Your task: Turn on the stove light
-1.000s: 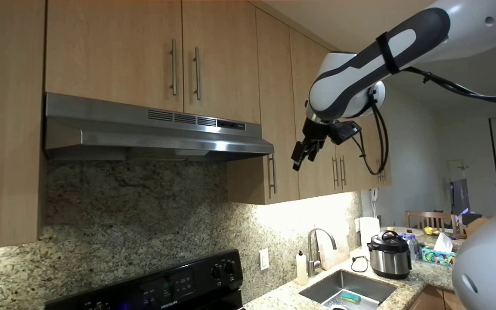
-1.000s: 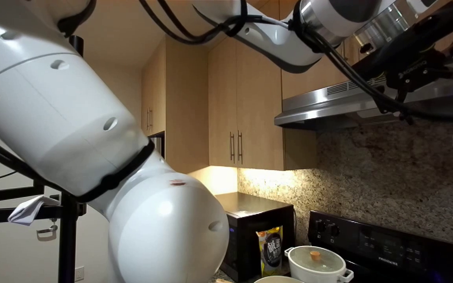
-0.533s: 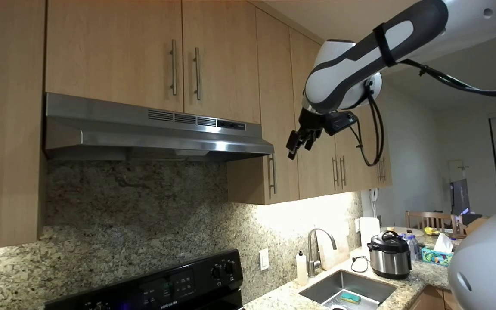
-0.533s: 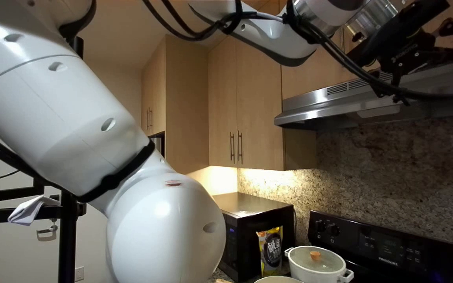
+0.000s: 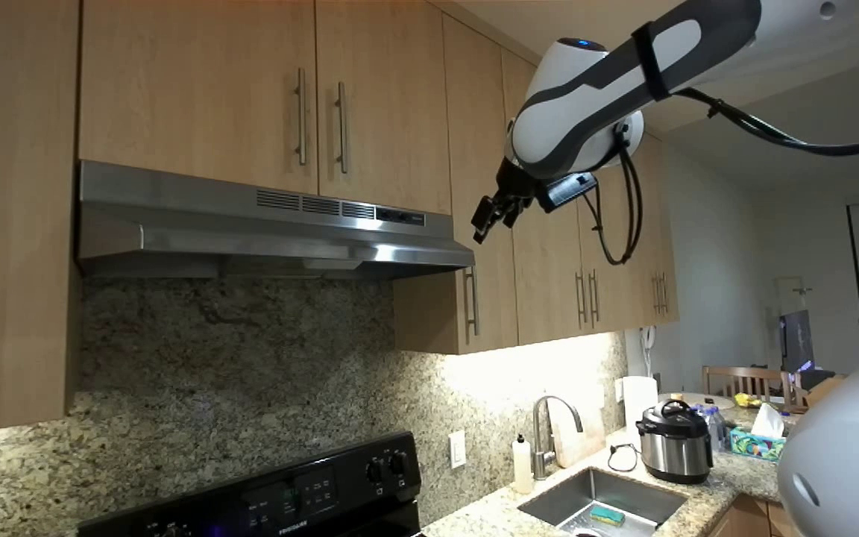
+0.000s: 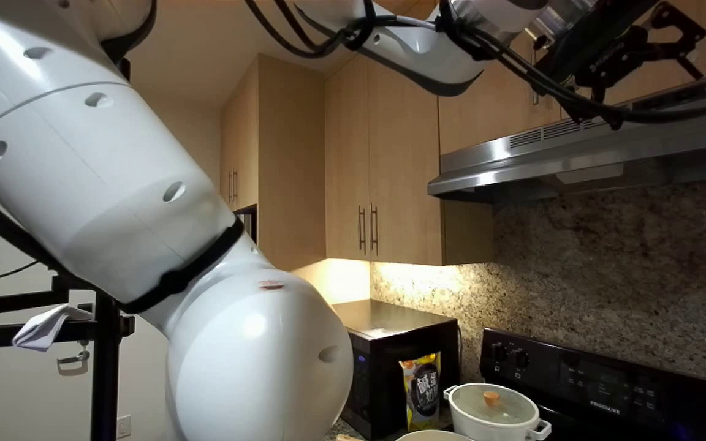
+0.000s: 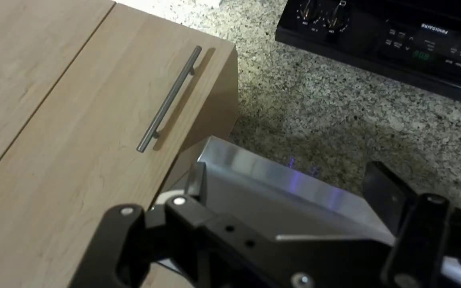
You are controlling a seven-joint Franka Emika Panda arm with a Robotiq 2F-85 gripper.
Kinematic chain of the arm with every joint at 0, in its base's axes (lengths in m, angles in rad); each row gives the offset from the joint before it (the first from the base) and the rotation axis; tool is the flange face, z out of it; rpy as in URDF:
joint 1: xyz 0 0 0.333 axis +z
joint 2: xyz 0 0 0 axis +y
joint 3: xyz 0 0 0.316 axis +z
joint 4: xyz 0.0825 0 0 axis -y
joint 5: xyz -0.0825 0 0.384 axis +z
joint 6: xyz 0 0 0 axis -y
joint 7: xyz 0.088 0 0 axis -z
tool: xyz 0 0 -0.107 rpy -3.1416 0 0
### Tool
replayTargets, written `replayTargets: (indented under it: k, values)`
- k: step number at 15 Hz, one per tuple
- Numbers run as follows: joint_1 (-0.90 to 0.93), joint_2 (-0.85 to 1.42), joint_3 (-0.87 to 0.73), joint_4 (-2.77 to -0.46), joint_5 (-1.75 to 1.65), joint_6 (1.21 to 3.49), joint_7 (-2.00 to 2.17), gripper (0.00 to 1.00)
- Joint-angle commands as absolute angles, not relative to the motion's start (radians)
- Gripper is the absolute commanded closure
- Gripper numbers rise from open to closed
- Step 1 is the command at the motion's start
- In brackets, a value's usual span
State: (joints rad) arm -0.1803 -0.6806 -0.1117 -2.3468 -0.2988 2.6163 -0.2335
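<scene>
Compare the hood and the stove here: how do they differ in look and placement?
The hood is silver; the stove is black. The hood hangs under the cabinets; the stove sits lower down. The hood has vents on its front; the stove has a green display. Both have dark controls.

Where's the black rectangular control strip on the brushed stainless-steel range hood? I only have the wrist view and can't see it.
Observer: In both exterior views, the black rectangular control strip is on the front face of the brushed stainless-steel range hood, just right of the dark slotted vents.

Operator: Copy. Any light on underneath the hood?

Observer: Doesn't look like it. In an exterior view, the pale rectangular panel on the hood's underside looks unlit; it may be the lamp cover, but I can't confirm that.
</scene>
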Motion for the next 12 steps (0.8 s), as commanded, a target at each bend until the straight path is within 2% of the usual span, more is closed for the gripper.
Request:
replayTargets:
  k: [1, 12]
  values:
    - [-0.179, -0.625, -0.089, -2.312, -0.305, 2.694, -0.193, 0.0]
    - [-0.197, -0.574, -0.022, -2.216, -0.31, 2.906, -0.134, 0.0]
